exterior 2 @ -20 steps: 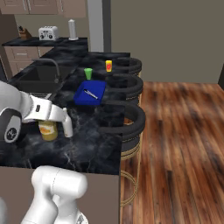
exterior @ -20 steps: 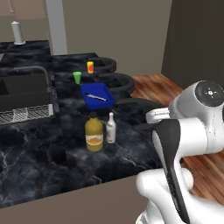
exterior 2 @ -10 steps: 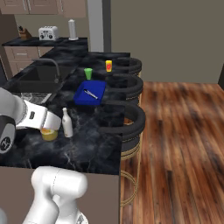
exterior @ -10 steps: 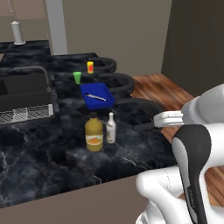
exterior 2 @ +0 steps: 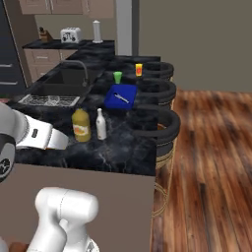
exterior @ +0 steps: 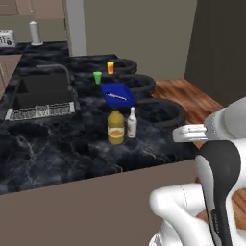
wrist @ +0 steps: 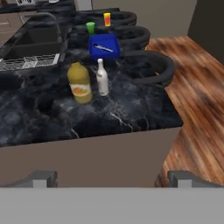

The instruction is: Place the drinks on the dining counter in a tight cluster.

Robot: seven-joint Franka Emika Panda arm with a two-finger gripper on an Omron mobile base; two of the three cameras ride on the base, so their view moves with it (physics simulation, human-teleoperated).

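Two drinks stand side by side, nearly touching, on the black marble dining counter. One is a squat yellow-orange juice jug. Just to its right stands a slim white bottle. My gripper hangs open in front of the counter's near edge, well short of both bottles, with nothing between its fingertips.
Behind the bottles lies a blue tray with a utensil on it. Past it stand a green cup and an orange cup. A sink is at left. Curved stool backs line the right edge.
The whole picture has shifted, so the base has drawn back from the counter. The arm has pulled away from the bottles, which keep their places. The gripper stays open.
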